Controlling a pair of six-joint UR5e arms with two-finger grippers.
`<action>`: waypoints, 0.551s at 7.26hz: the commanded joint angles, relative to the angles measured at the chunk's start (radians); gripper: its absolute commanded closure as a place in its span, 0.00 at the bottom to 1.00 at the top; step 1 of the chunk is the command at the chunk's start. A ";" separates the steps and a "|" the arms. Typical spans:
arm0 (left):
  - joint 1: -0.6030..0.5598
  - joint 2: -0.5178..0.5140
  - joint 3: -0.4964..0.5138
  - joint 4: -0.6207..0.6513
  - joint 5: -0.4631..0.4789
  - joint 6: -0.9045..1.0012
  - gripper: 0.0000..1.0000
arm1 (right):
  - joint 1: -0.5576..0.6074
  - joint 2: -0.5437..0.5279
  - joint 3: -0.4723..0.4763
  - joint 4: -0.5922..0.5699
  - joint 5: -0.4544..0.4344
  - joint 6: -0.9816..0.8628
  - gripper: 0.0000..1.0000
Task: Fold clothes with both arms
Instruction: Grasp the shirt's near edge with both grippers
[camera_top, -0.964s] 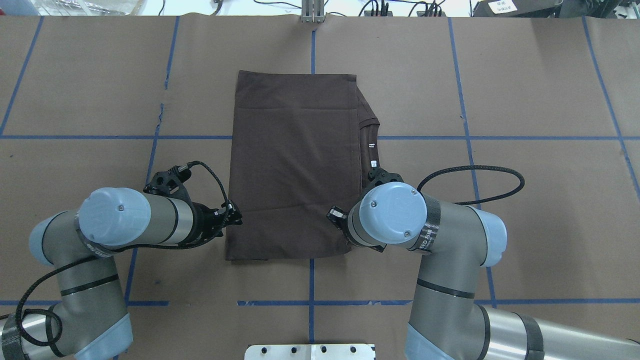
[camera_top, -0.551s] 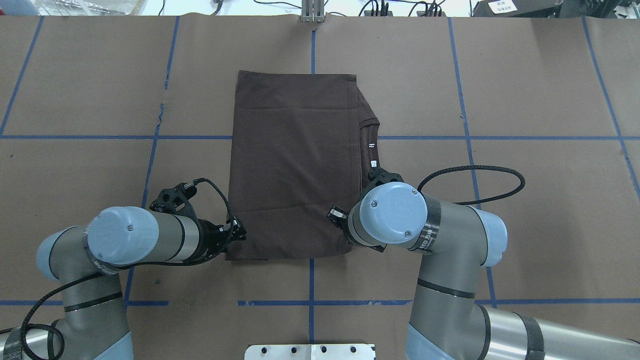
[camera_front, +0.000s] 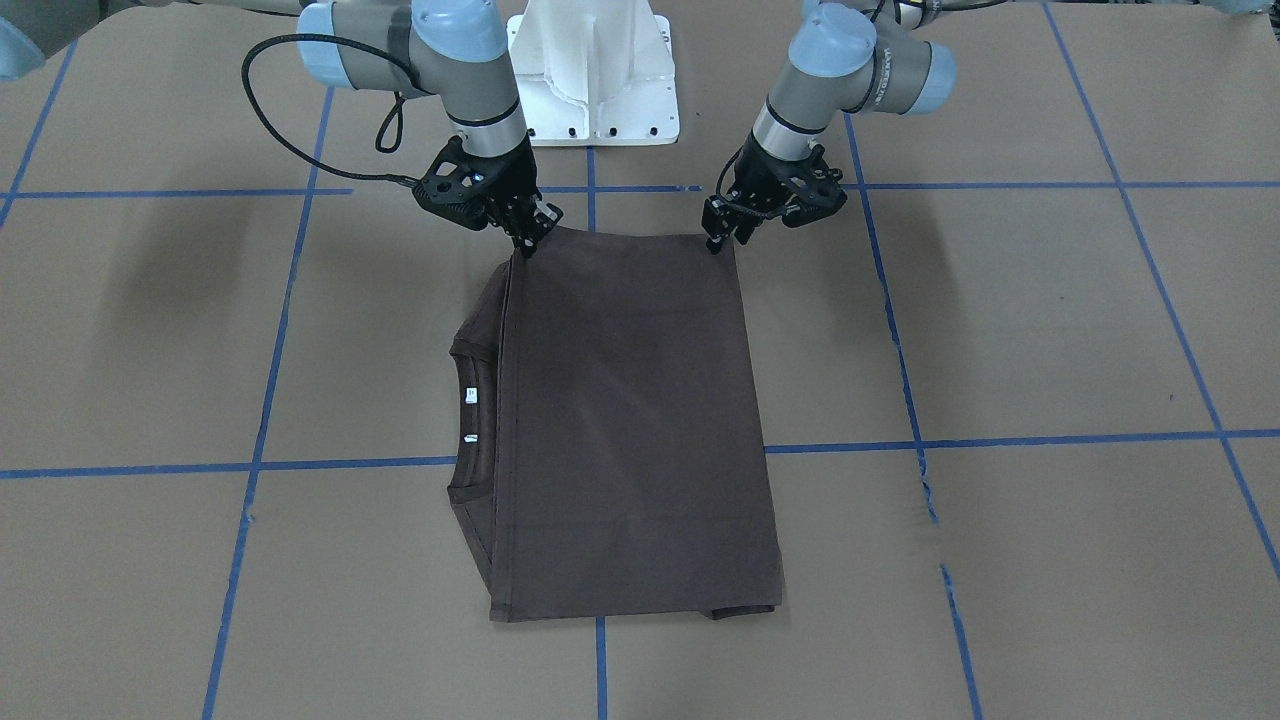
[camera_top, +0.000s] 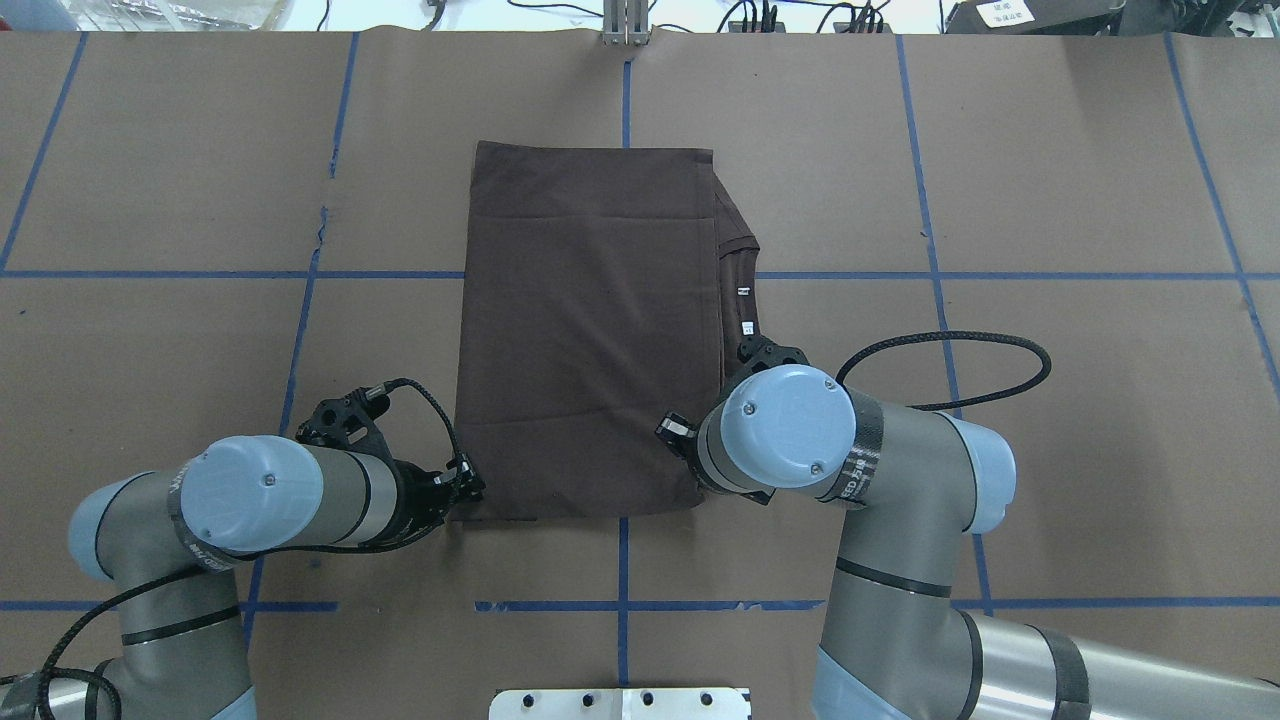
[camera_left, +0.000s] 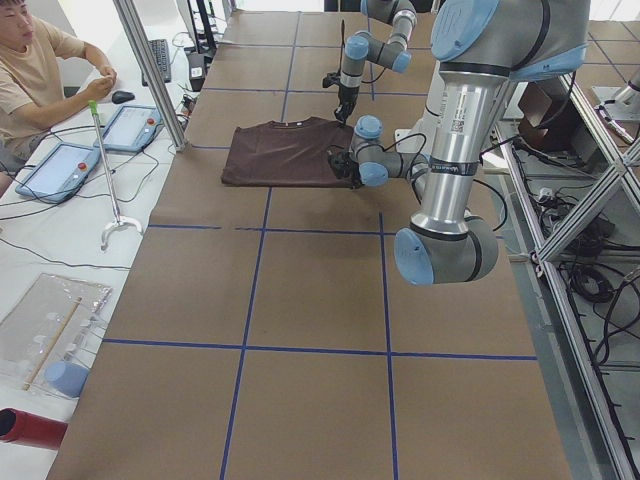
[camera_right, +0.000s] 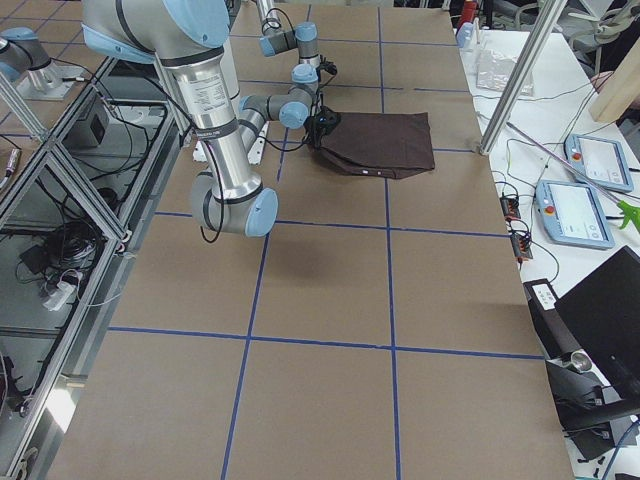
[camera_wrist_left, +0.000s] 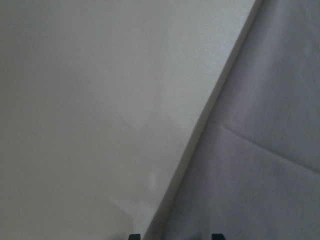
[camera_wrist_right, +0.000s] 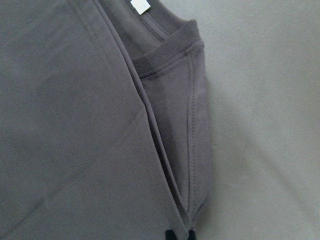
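The shirt (camera_top: 590, 330) lies folded flat on the table (camera_top: 1050, 150), a long rectangle running away from the robot. Its collar (camera_front: 462, 350) peeks out along the robot's right side. Both grippers are down at the shirt's near edge, one at each corner. The left gripper (camera_front: 716, 243) sits at the near-left corner with its fingers parted. In its wrist view the shirt's edge runs between them, not pinched. The right gripper (camera_front: 525, 245) is at the near-right corner, fingers nearly together with the folded edge nipped between them.
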 joint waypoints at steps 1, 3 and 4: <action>0.010 0.000 -0.001 0.004 0.000 -0.020 0.51 | 0.000 0.000 0.001 0.000 0.000 0.000 1.00; 0.010 -0.002 -0.016 0.005 -0.001 -0.023 0.87 | 0.002 -0.006 0.009 0.000 0.000 -0.002 1.00; 0.010 -0.002 -0.027 0.005 -0.003 -0.023 1.00 | 0.002 -0.008 0.009 0.000 0.000 -0.002 1.00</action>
